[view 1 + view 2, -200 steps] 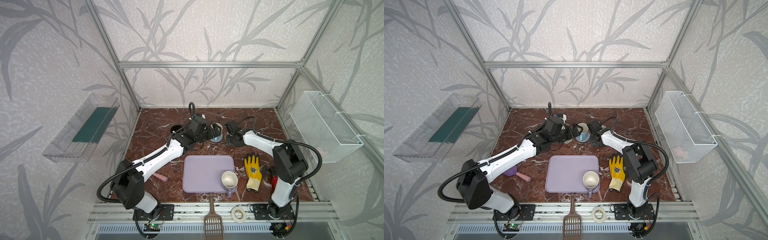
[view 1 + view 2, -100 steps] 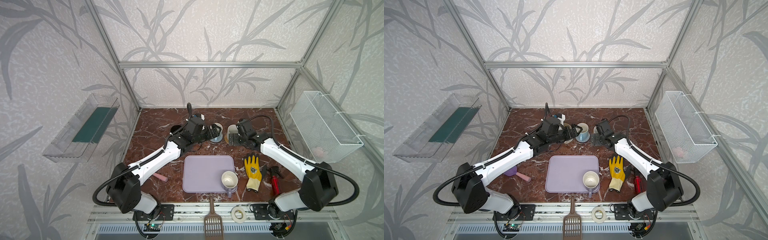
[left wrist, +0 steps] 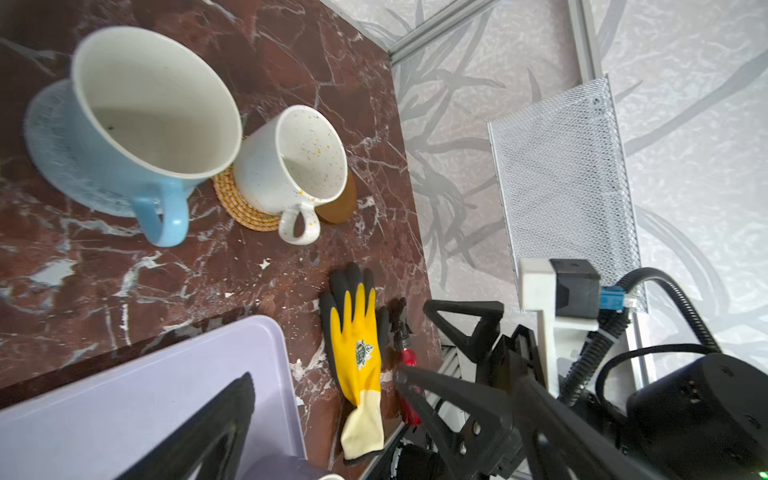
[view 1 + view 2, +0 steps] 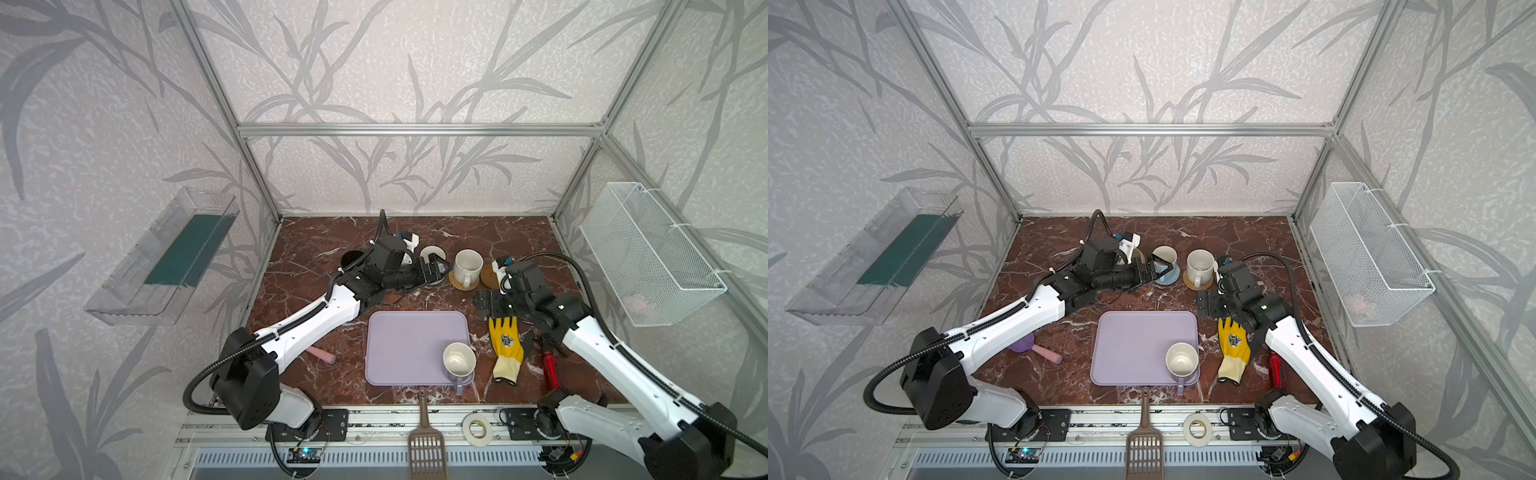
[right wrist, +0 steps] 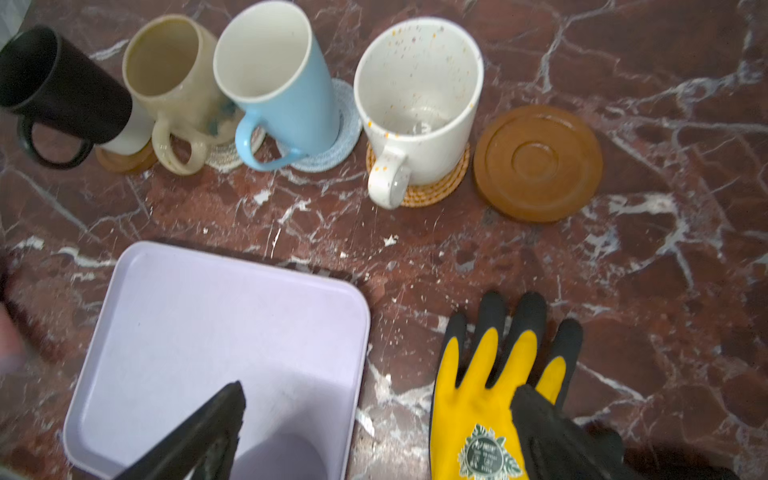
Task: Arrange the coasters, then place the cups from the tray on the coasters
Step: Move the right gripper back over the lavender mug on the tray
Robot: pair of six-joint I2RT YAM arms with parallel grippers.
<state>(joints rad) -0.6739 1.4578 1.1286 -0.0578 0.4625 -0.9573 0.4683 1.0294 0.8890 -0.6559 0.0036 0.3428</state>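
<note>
Left gripper [image 4: 1158, 270] spread wide, empty, just beside light blue ceramic mug [image 4: 1165, 252] on grey-blue woven coaster [image 4: 1173, 277] at centre, right gripper [image 4: 488, 307] gaping, holding nothing, right of centre by yellow work glove [image 4: 505, 345], lavender-grey mug [image 4: 459, 359] on flat lavender tray [image 4: 407, 345], lower centre.

Hidden, cut off, unclear: mug row and right-side clutter.
Top views, centre: left arm [image 4: 324, 316] covers black mug [image 4: 351, 258] but for a dark rim; beige mug [image 4: 1136, 254] a sliver; light blue mug [image 4: 432, 252] rim only, body behind left gripper [image 4: 436, 269]. Amber coaster [image 4: 489, 277] half behind right wrist camera [image 4: 500, 266]. Right wrist view: lavender mug [image 5: 282, 457] blurred, cut by frame edge. Red item [image 4: 550, 372] lower right, partly under right arm [image 4: 615, 365], kind unclear. Pink object [image 4: 636, 303] in wire basket [image 4: 665, 266], too faint.
</note>
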